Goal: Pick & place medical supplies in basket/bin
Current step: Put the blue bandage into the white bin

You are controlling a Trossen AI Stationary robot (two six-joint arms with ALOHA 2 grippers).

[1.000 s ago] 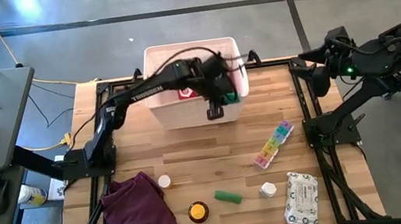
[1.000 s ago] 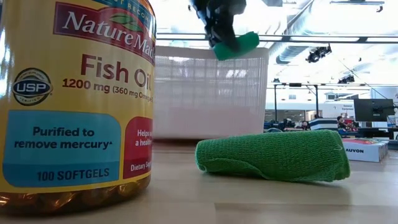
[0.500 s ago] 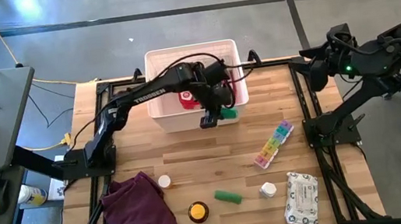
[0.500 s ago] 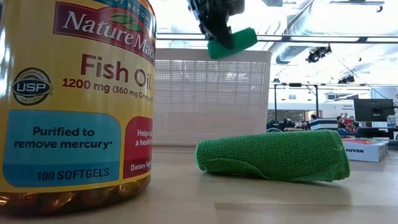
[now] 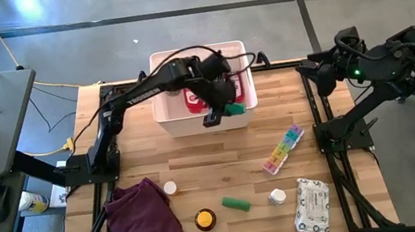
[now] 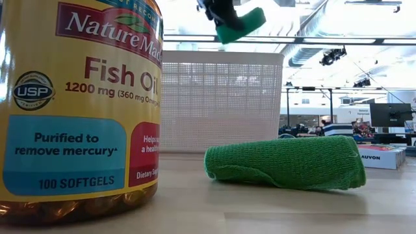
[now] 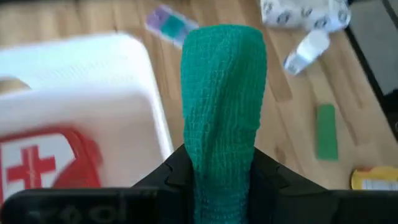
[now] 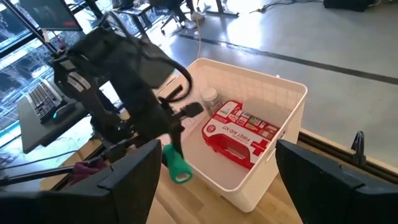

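We are holding a green roll [image 5: 234, 109] in our left tool [image 5: 222, 113], the fingers clamped on its lower part so that only the upper length is showing in the left wrist view [image 7: 222, 106]; the tool is hanging over the near wall of the white basket [image 5: 167, 120], and from the high view we cannot tell whether the roll is inside the rim or just outside it. Under the tool, inside the basket, the red first-aid case [image 8: 239, 132] is lying flat, and a small white bottle [image 8: 211, 99] is standing just beyond it; our own arm is covering much of both from above. On the surface [image 5: 198, 162], well apart from the tool on its near side, a second green roll [image 5: 235, 204], the rainbow pill organiser [image 5: 283, 149], a white bottle [image 5: 277, 196], the wipes pack [image 5: 312, 205] and a fish oil bottle [image 6: 78, 104] are lying; that bottle is cut off in the low view. Our right tool [image 5: 320, 67] is waiting at the surface's far right edge; its fingers are apart.
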